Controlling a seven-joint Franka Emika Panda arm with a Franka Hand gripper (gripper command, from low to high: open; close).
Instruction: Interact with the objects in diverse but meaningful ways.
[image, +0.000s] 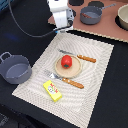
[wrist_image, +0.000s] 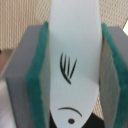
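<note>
While the exterior view runs from its left to its right, first comes a dark grey pot (image: 15, 69) with side handles, sitting on the dark table (image: 115, 95) just off the edge of the pale woven placemat (image: 95, 67). On the mat, near its front edge, lies the yellow rectangular block (image: 52, 90) with red marks. Beyond it a fork (image: 66, 80) with a brown handle rests beside a small round wooden plate (image: 67, 68), and the red tomato (image: 66, 61) sits on that plate. A brown-handled knife (image: 79, 56) lies on the plate's far side. Above the mat's far edge hangs the white gripper (image: 61, 20). Further right a second grey pot (image: 91, 14) stands on a pinkish board (image: 107, 27). In the wrist view the green-padded fingers (wrist_image: 39, 70) stand either side of a pale flat blade-like piece (wrist_image: 74, 65) with dark marks, not gripping it.
</note>
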